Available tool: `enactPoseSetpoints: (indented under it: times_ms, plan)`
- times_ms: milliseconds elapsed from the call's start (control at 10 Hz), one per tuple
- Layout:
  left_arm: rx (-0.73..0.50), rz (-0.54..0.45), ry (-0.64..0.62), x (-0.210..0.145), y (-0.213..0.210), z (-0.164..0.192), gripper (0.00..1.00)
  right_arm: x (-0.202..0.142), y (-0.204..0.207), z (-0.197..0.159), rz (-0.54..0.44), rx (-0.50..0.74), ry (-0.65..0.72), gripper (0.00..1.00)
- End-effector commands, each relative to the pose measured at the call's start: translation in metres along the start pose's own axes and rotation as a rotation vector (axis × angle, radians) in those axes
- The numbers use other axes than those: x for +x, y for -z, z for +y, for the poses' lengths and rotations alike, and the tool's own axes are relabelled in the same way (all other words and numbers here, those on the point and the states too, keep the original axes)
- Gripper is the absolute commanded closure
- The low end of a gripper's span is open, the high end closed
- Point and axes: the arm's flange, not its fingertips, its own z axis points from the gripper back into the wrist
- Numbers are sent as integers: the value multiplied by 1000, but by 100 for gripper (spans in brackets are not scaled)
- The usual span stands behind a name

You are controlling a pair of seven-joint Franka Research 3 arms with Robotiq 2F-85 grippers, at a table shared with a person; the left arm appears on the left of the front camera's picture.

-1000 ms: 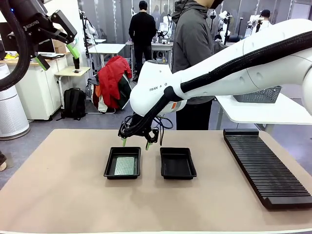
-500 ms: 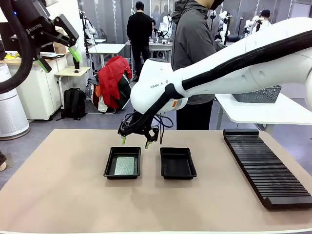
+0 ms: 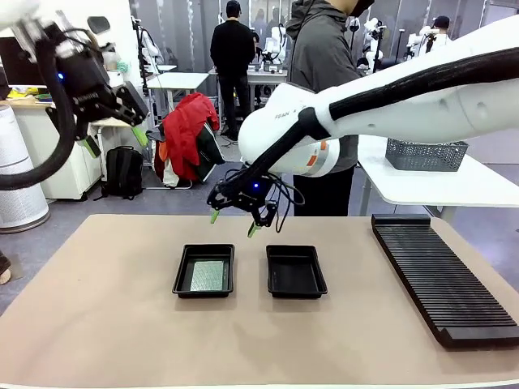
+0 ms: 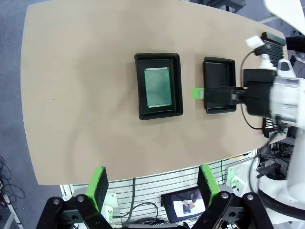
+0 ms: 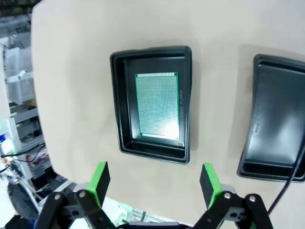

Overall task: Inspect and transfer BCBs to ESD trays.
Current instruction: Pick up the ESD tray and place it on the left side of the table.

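Okay, left to right. Left gripper (image 3: 117,141) sits high over the left side of the table (image 3: 97,324), fingers spread wide, nothing between them. Left ESD tray (image 3: 203,249) holds one BCB (image 3: 208,275), lying flat on the tray floor with a narrow gap to the walls all round; the right wrist view shows a fine hole grid across its face (image 5: 158,105). Right gripper (image 3: 233,223) hangs above the far edges of the two trays, about over the gap between them, jaws wide apart and empty. Right ESD tray (image 3: 296,271) has a bare floor. Slotted rack (image 3: 442,275) sits far right, well apart from the trays. Person (image 3: 320,73) stands at the far side. The board looks thin, light and stiff, probably brittle at the corners and slick on the faces. Flat inside a walled tray leaves little finger room. I'd pinch across the width on the two long edges, pads on the edges, not on the face. Likely risks: a fingertip catching the tray wall, or the light tray getting dragged along.
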Motion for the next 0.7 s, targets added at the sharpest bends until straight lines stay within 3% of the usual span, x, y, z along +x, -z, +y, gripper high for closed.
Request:
enactPoseSetpoints:
  times_ms: [0, 600]
  plan:
    - [19, 3, -22, 4, 28, -3, 0, -12, -12, -25, 8, 95, -10, 0]
    - [73, 39, -63, 30, 119, -9, 0, -13, -36, -60, 51, 245, -22, 0]
